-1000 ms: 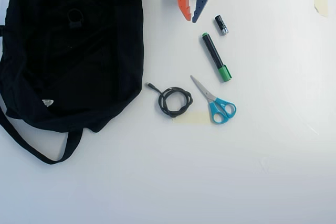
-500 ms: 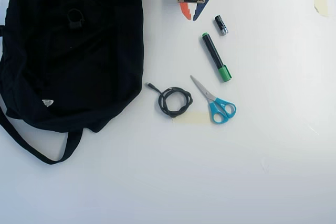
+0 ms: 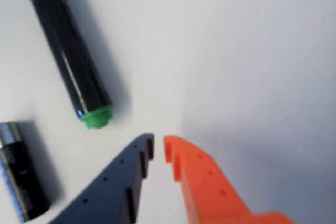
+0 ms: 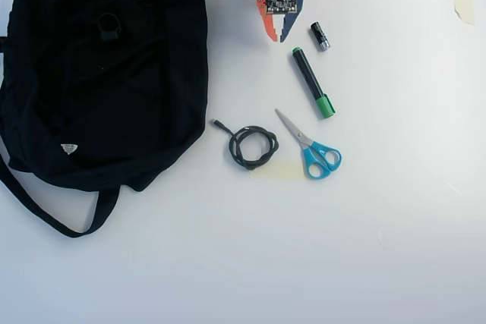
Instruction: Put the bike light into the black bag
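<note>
The tiny black bike light with loop strap (image 4: 108, 26) already lies on the big soft black fabric bag (image 4: 152, 104); the orange-and-blue claw (image 4: 278, 36), fingertips nearly together and empty, risks nudging the green-capped marker (image 4: 312, 81).

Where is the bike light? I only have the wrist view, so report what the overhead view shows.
Observer: The bike light sits on the fabric of the black bag, towards its upper part.
Operator: Give me the bag's side relative to the gripper.
Observer: The bag fills the left of the overhead view. The gripper is at top centre, to the right of the bag.
Operator: Name what else lies beyond my view.
Observer: Below the marker, blue-handled scissors and a coiled black cable lie side by side.
</note>
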Controlling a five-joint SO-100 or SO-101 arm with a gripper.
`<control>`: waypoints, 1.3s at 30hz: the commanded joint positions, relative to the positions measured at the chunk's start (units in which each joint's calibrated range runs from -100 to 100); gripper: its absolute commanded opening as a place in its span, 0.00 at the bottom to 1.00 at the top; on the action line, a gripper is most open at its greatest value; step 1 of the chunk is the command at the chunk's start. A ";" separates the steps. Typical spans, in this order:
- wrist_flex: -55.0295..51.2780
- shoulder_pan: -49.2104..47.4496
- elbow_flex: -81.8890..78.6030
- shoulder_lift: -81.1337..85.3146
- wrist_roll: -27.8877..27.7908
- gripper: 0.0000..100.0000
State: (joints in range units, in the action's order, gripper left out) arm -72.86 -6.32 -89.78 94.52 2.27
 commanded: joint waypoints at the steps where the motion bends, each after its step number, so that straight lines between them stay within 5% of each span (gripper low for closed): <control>1: -0.09 -0.26 -8.96 5.40 0.14 0.02; 39: -0.18 0.26 -9.50 5.06 0.19 0.02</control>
State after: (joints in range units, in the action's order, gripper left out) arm -72.61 -6.32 -97.17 98.84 2.22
